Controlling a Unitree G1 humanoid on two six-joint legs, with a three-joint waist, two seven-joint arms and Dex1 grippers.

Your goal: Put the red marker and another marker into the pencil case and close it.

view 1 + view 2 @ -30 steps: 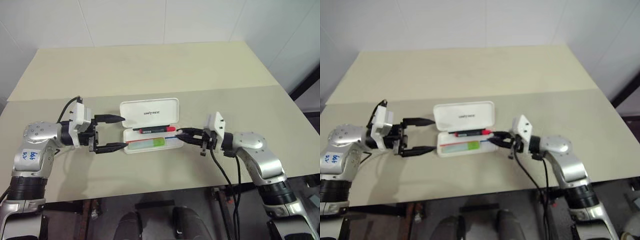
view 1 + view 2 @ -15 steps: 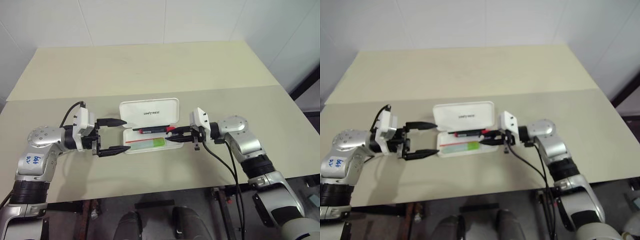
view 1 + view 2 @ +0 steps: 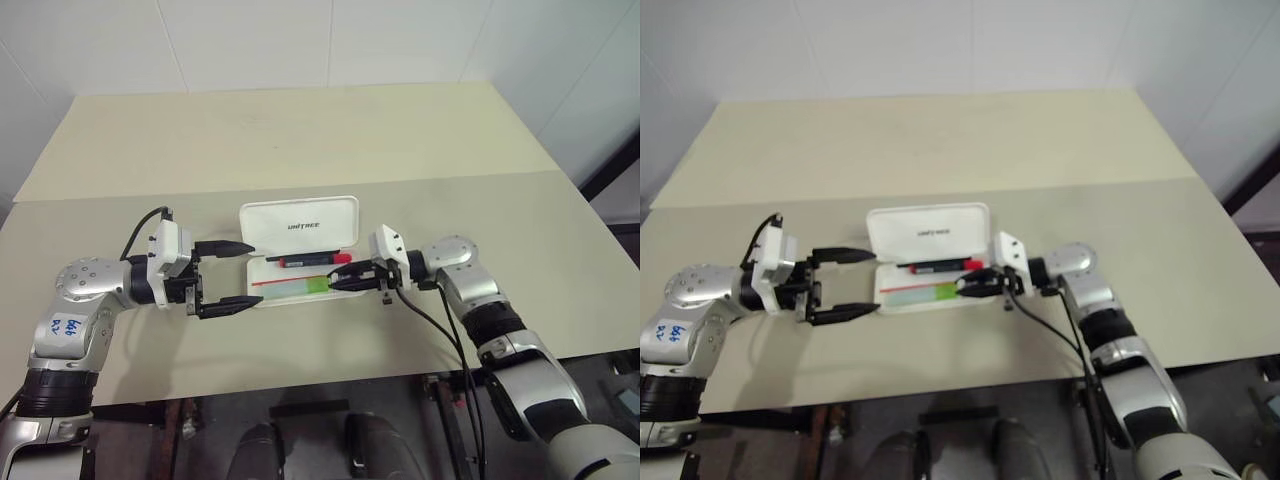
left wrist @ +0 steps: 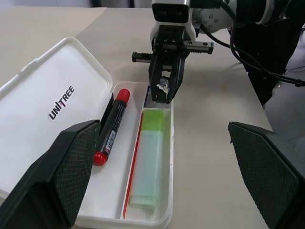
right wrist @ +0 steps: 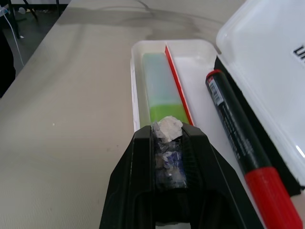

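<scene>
Two markers are already seen lying inside the white hard-plastic hinged pencil case point(image 3: 300, 255) with rounded corners, so the loading part of the task is judged done and only the closing is left. Nearest the robot, the case's front compartment is occupied by the short, stubby light-green highlighter point(image 4: 149, 160) with its yellower green cap turned towards the right hand. Beyond a thin red-and-blue pencil lying in the tray, the slim black marker with the bright red cap point(image 4: 111, 126) is laid close against the hinge side. Behind that, the lid point(image 3: 298, 223) lies folded back, its small dark lettering facing the robot, so the case stands fully open on the pale beige desk point(image 3: 300, 140).

At the case's right end the right hand point(image 3: 343, 283) is brought low, its black fingers pressed together on a small crumpled clear wrapper, tips just over the green cap; whether the cap is actually touched cannot be made out for certain. At the case's left end the left hand point(image 3: 232, 274) is held with its fingers spread wide apart and empty, one on either side of that end, just beside it.

For the last step the lid is expected to be lifted forward and down over the tray.
</scene>
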